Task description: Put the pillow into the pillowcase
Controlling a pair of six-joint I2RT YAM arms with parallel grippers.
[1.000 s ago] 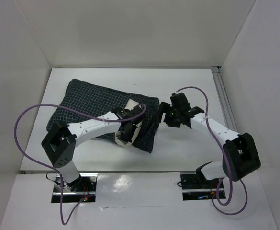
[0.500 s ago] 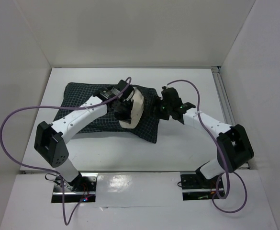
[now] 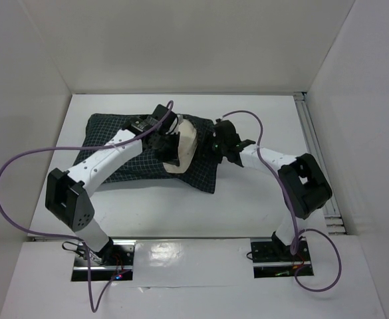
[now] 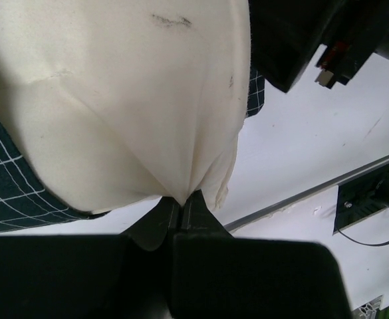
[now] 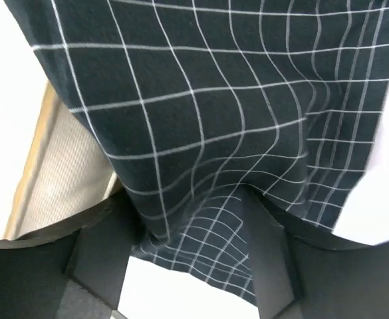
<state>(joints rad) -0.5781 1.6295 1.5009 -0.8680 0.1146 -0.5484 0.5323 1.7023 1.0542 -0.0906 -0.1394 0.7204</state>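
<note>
Currently the pillow (image 3: 185,143) is seen partly inside the pillowcase (image 3: 144,170), which is spread on the white surface (image 3: 247,207). A cream end of the pillow is exposed at the pillowcase's open right side. A pinch of the pillow's cloth is clamped by the left tool (image 4: 181,201), whose 2 fingers are pressed almost together on it. The checked hem of the pillowcase is bunched in the gap of the right tool (image 5: 191,222), whose fingers (image 5: 108,246) are closed partway against the fabric. The 2 tools are positioned near each other at that open side.
</note>
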